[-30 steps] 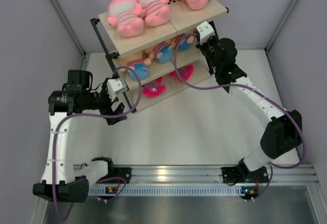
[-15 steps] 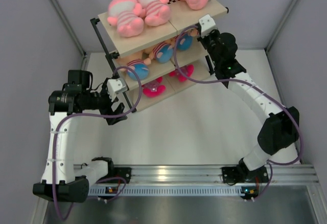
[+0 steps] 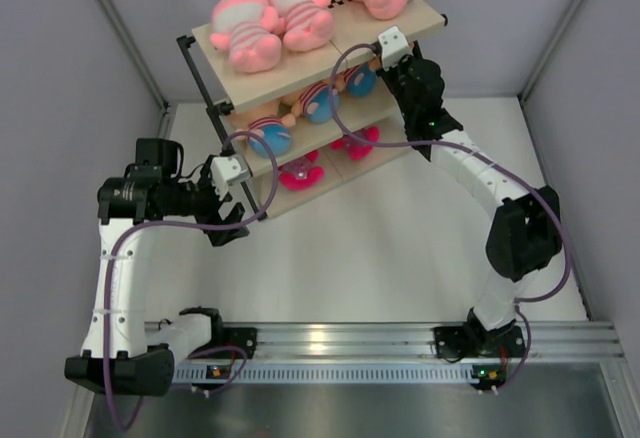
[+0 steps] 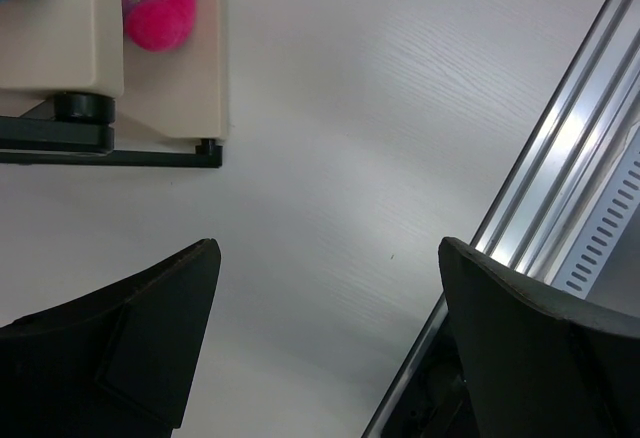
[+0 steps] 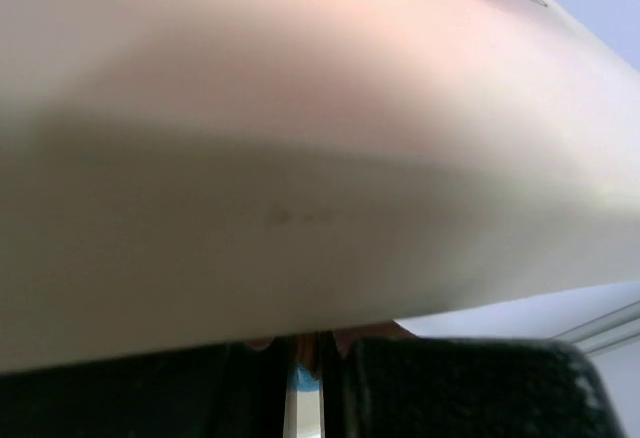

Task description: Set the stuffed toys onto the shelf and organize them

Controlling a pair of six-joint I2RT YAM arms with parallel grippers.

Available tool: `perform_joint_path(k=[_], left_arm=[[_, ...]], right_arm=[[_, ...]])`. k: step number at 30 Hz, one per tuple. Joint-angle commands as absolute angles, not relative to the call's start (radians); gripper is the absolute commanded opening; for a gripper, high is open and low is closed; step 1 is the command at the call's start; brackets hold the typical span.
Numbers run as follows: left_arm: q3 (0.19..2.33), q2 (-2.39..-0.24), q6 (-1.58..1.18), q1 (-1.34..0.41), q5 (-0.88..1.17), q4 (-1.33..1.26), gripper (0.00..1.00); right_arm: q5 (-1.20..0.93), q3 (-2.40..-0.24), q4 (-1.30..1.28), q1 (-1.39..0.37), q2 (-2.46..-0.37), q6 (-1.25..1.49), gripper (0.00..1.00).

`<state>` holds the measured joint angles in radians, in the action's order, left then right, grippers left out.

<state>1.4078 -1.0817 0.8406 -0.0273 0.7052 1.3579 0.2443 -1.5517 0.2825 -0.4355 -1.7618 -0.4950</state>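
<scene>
on the shelf (image 3: 402, 28), smooth cream boards: three fuzzy, rounded pink toys (image 3: 291, 10) up top. right hand (image 3: 385, 62) now deeper under top board than before, grip can't tell; left hand (image 4: 330, 258) fingers apart.

Top cam: above & behind me, looking down on table (image 3: 400, 248). L wrist cam: faces down by shelf (image 4: 160, 98) corner. R wrist cam: right up against shelf, blurry. All 3 share it.
</scene>
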Motion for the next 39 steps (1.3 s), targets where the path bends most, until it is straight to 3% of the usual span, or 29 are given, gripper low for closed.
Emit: perform_joint_path(k=[1,4,5,7,8,13,24,30,33,34,37,39], left_arm=[[1.405,-1.063,0.851,-0.025,0.712,1.364,0.96],[1.408,-1.063,0.851,-0.026,0.710,1.364,0.96],[1.407,-1.062,0.851,-0.025,0.709,1.365,0.96],[1.404,-1.060,0.850,-0.026,0.707,1.365,0.96],[1.402,-1.060,0.851,-0.025,0.707,1.364,0.97],[1.397,-1.054,0.853,-0.026,0.706,1.364,0.96],[1.390,-1.052,0.857,-0.026,0.710,1.365,0.97],[1.387,-1.049,0.857,-0.026,0.706,1.364,0.97],[1.385,-1.051,0.856,-0.026,0.709,1.364,0.97],[1.385,-1.049,0.856,-0.026,0.707,1.364,0.96],[1.385,-1.049,0.854,-0.026,0.706,1.364,0.97],[1.387,-1.051,0.854,-0.025,0.704,1.364,0.96]], right_arm=[[0.244,-1.631,0.281,-0.433,-1.778,-0.471,0.00],[0.219,-1.649,0.238,-0.430,-1.799,-0.440,0.00],[0.219,-1.643,0.238,-0.430,-1.801,-0.431,0.05],[0.224,-1.632,0.245,-0.426,-1.795,-0.410,0.20],[0.236,-1.618,0.252,-0.425,-1.793,-0.403,0.36],[0.262,-1.577,0.270,-0.411,-1.749,-0.371,0.62],[0.129,-1.563,0.232,-0.350,-1.655,-0.239,0.73],[0.071,-1.572,0.229,-0.345,-1.625,-0.175,0.73],[0.006,-1.526,0.316,-0.322,-1.598,-0.016,0.67],[-0.050,-1.488,0.351,-0.301,-1.583,0.050,0.51],[-0.113,-1.418,0.527,-0.255,-1.578,0.265,0.26],[-0.136,-1.414,0.621,-0.244,-1.609,0.334,0.19]])
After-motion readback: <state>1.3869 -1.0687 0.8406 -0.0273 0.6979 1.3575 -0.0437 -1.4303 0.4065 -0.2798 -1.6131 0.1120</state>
